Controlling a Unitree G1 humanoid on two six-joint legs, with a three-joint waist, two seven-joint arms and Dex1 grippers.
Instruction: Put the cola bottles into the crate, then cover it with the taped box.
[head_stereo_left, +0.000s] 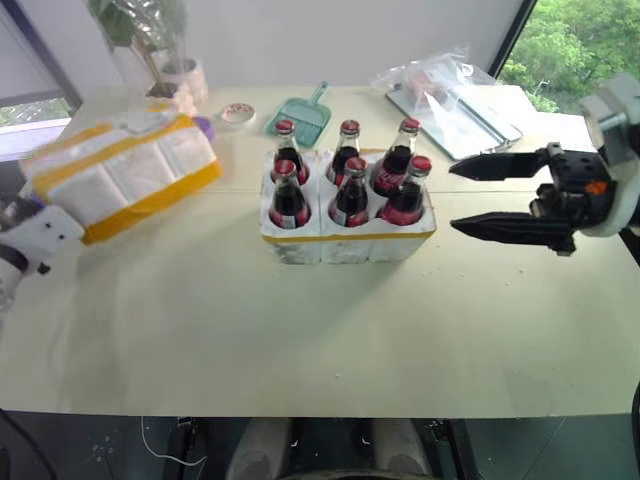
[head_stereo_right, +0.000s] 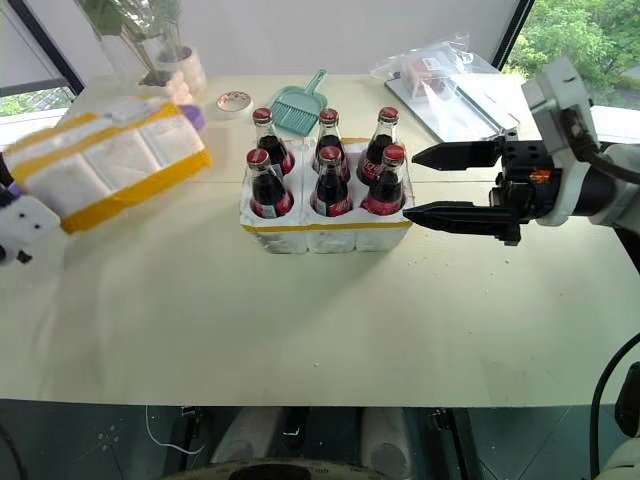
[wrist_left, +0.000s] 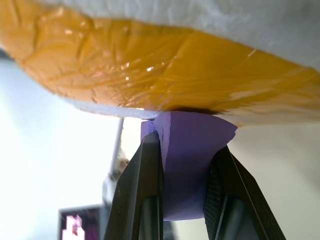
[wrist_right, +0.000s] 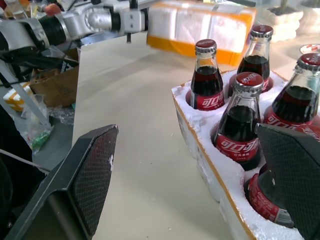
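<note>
Place: a robot test room or lab, office-like.
Table (head_stereo_left: 300, 340): broad, plain and cream-coloured, set by large windows (head_stereo_left: 575, 45) with green trees outside.
Clutter: cardboard box (wrist_right: 52, 85), bags and cables on the floor beside the table.
Oddments: potted plant (head_stereo_left: 150, 40), teal dustpan (head_stereo_left: 300, 115), plastic-bagged tray (head_stereo_left: 450, 100) along the far edge.

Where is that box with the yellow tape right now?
The taped box is on the table's left side, tilted, left of the crate, with the left gripper clamped on its purple tab.
</note>
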